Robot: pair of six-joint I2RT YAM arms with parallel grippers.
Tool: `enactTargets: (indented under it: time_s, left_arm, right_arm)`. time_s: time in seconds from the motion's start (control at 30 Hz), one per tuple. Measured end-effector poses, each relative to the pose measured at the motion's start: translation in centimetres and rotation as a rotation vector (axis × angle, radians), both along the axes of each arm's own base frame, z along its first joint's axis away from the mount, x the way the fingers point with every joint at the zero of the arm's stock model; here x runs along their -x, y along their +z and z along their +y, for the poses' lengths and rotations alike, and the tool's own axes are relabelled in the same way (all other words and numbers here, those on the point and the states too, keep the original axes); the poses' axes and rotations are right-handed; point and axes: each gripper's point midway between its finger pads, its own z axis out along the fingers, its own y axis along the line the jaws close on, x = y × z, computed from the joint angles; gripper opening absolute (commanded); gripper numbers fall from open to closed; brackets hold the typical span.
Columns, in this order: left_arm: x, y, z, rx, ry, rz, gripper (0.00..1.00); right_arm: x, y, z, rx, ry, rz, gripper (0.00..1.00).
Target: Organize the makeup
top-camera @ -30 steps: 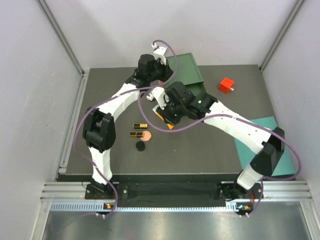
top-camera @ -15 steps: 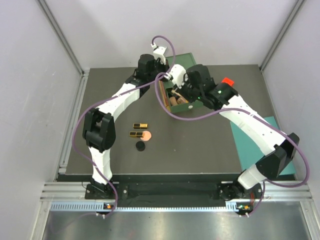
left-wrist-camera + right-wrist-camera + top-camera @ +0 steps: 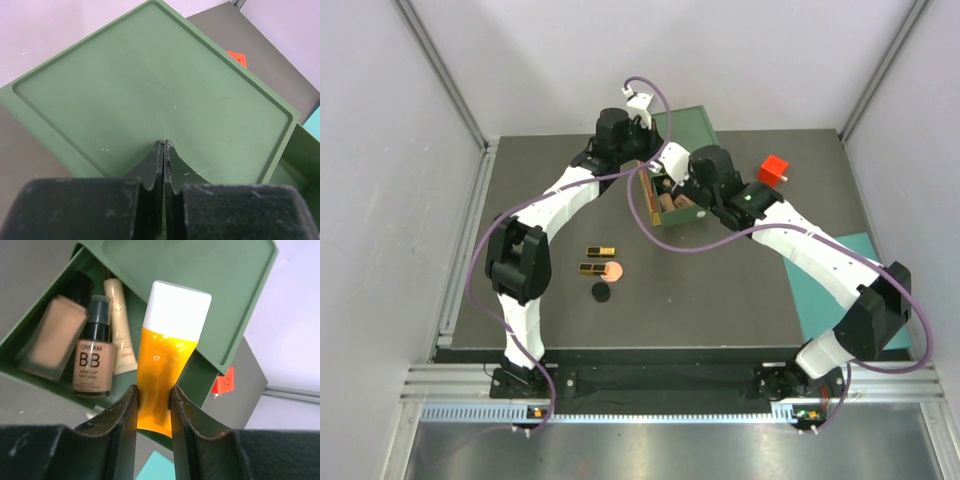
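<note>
While the right gripper (image 3: 154,396) clamps the yellow-orange tube (image 3: 167,350) near its lower end, white cap (image 3: 177,302) pointing away, the tube hangs over the open green drawer (image 3: 200,377). Inside the drawer lie 2 tan bottles (image 3: 92,365) and a slim peach tube (image 3: 119,325), side by side. The left gripper (image 3: 163,150) has its jaws pressed together above the box's flat green top (image 3: 150,85). On the dark table (image 3: 720,300), 2 gold-black cases (image 3: 601,251), a round peach compact (image 3: 613,270) and a black disc (image 3: 602,292) sit clustered, well apart from the drawer; a red cube (image 3: 772,169) stands near the box
</note>
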Motion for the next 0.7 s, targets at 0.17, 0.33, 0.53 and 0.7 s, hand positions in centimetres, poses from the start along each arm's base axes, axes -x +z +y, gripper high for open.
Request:
enactTargets:
  time_s: [0.17,0.33,0.53,0.7]
  left_arm:
    - [0.0,0.0,0.0,-0.002,0.0,0.0,0.0]
    - [0.0,0.0,0.0,-0.004,-0.001,0.0,0.0]
    - [0.0,0.0,0.0,-0.004,-0.001,0.002,0.0]
    - [0.0,0.1,0.0,-0.004,-0.001,0.002,0.0]
  right_arm:
    - [-0.7,0.2,-0.2,-0.003,-0.029,-0.043,0.66]
    - [-1.0,0.5,-0.3,-0.005,-0.038,-0.061,0.84]
    - [-1.2,0.8,-0.5,-0.02,-0.07,-0.076,0.79]
    - [-0.6,2.2,-0.7,-0.139,-0.126,-0.079,0.55]
